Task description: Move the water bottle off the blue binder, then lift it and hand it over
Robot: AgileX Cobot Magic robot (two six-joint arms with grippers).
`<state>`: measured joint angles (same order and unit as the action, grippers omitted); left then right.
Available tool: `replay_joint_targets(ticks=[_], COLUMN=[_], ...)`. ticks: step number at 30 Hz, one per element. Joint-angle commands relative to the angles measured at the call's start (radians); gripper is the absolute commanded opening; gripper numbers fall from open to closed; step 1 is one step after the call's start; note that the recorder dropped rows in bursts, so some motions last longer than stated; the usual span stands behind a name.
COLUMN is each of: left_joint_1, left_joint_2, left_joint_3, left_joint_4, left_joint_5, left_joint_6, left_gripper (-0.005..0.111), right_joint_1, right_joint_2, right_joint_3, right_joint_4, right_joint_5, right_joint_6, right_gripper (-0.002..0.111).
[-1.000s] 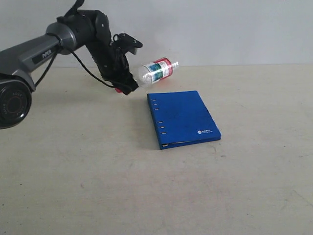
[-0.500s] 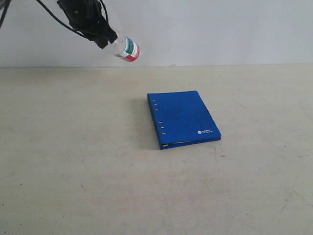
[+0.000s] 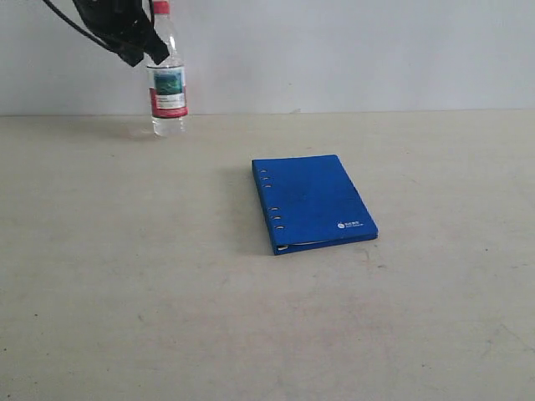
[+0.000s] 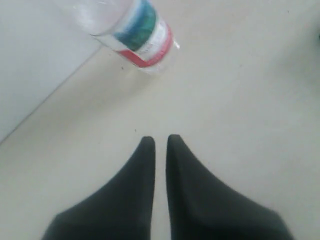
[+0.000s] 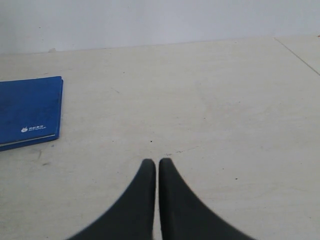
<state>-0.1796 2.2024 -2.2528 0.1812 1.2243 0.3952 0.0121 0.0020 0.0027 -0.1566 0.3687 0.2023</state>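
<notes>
The water bottle (image 3: 167, 88) stands upright on the table at the back left, red cap up, well apart from the blue binder (image 3: 313, 203). The binder lies flat mid-table with nothing on it. My left gripper (image 3: 150, 48) hangs at the top left, beside the bottle's shoulder. In the left wrist view its fingers (image 4: 160, 140) are shut with nothing between them, and the bottle's label end (image 4: 142, 35) lies beyond the tips. My right gripper (image 5: 156, 162) is shut and empty over bare table, with the binder (image 5: 30, 112) off to one side. It does not show in the exterior view.
A pale wall (image 3: 351, 50) runs along the table's back edge, just behind the bottle. The beige tabletop (image 3: 251, 334) stretches in front of and to both sides of the binder.
The left gripper carried the tilted bottle up and to the left. Now the bottle stands upright on the table at the back left, out of the gripper's fingers.
</notes>
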Motion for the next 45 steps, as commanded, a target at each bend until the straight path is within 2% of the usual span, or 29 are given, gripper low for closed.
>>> replay_joint_targets(ticks=[1, 5, 12, 20, 30, 35, 45], left_joint_1=[0.001, 0.007, 0.009, 0.009, 0.009, 0.009, 0.009], left_joint_2=[-0.089, -0.092, -0.079, -0.160, -0.501, -0.687, -1.011], left_joint_3=[0.147, 0.205, 0.208, 0.208, 0.272, 0.311, 0.324], left_joint_4=[-0.020, -0.036, -0.038, -0.038, -0.134, -0.136, -0.113], left_joint_5=[-0.003, -0.003, -0.053, -0.003, -0.003, -0.003, -0.003], left_joint_6=[0.024, 0.024, 0.013, -0.003, -0.054, -0.137, -0.175], left_gripper=[0.004, 0.004, 0.004, 0.004, 0.004, 0.004, 0.004], right_joint_1=[-0.003, -0.003, -0.003, -0.003, -0.003, -0.003, -0.003], right_joint_2=[-0.002, -0.002, -0.002, -0.002, -0.002, -0.002, -0.002], right_joint_3=[-0.003, -0.003, -0.003, -0.003, -0.003, -0.003, -0.003], right_joint_4=[-0.005, -0.005, -0.005, -0.005, -0.005, -0.005, -0.019], right_joint_5=[-0.005, -0.005, -0.005, -0.005, -0.005, -0.005, -0.012], right_joint_6=[0.000, 0.000, 0.000, 0.000, 0.000, 0.000, -0.018], right_gripper=[0.000, 0.000, 0.000, 0.000, 0.000, 0.000, 0.000])
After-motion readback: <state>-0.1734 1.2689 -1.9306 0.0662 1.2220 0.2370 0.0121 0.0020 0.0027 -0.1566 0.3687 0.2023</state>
